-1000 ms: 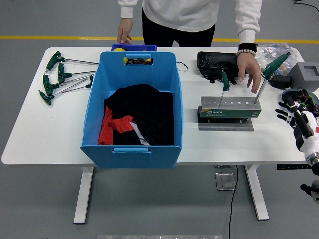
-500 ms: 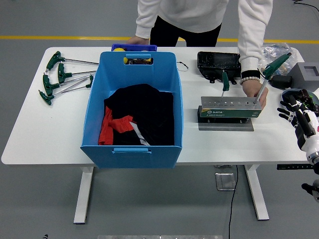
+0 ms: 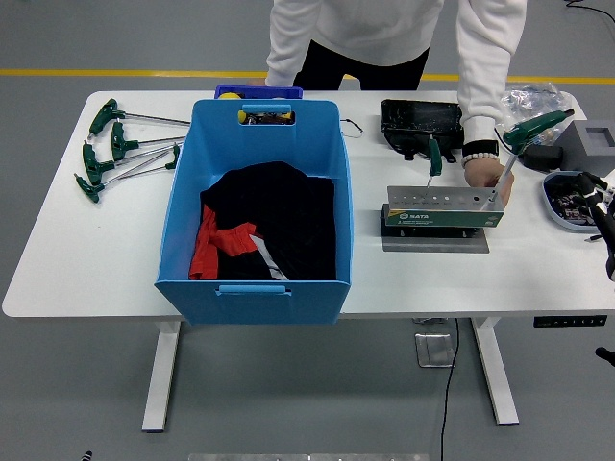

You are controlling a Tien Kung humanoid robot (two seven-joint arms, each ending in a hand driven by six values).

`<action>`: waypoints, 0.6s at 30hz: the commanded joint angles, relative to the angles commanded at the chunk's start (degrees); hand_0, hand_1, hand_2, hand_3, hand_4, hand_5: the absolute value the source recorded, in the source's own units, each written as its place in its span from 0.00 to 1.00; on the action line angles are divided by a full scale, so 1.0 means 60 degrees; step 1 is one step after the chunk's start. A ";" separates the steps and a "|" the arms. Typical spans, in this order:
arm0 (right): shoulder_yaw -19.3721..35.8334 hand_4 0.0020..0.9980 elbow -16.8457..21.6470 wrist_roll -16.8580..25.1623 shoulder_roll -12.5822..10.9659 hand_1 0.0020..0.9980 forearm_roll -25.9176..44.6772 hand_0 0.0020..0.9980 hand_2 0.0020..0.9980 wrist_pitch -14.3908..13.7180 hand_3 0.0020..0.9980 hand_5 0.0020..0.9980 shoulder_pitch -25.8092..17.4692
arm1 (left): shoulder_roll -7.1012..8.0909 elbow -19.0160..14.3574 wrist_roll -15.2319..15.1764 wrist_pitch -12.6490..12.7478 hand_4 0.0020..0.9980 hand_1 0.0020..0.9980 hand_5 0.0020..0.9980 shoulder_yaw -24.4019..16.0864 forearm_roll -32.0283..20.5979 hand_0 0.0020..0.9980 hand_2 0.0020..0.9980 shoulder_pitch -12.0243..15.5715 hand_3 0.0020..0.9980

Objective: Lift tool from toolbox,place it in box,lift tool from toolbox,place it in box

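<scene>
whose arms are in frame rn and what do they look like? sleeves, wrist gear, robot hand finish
The person's arms: loose white long sleeves, ribbed cuffs, and a black-and-white band at the wrist of the arm over the tool stand. Only a sliver of the robot's right hand shows at the right edge: thin black segmented fingers with white patches. Left arm is out of view.

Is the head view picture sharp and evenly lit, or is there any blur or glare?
Head view: even, soft light, only faint shadows on the white table; blue box and tool rack are sharp; no strong glare; right hand is cut off at the edge.
</scene>
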 joint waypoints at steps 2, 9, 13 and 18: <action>-0.0005 1.00 -0.0004 0.0081 -0.0076 0.78 -0.0680 0.80 0.88 -0.0363 0.90 0.69 0.0048 | -0.0003 -0.0003 0.0001 0.0010 0.78 0.82 0.69 0.0010 -0.0018 0.78 0.86 0.0002 0.80; -0.0421 1.00 0.0028 0.0475 -0.1033 0.86 -0.3276 0.87 0.95 -0.1491 1.00 0.58 0.0554 | -0.0014 -0.0014 0.0046 0.0039 0.78 0.82 0.68 0.0009 0.0015 0.77 0.85 -0.0018 0.80; -0.0992 1.00 0.0021 0.0491 -0.1885 0.90 -0.4885 0.92 0.98 -0.1931 1.00 0.51 0.1095 | -0.0016 -0.0020 0.0072 0.0061 0.78 0.82 0.68 -0.0023 0.0067 0.77 0.85 -0.0014 0.79; -0.1753 1.00 0.0116 0.0425 -0.2652 0.93 -0.6586 0.97 0.98 -0.2416 1.00 0.49 0.1852 | -0.0012 -0.0030 0.0081 0.0091 0.77 0.82 0.68 -0.0034 0.0075 0.77 0.85 0.0012 0.79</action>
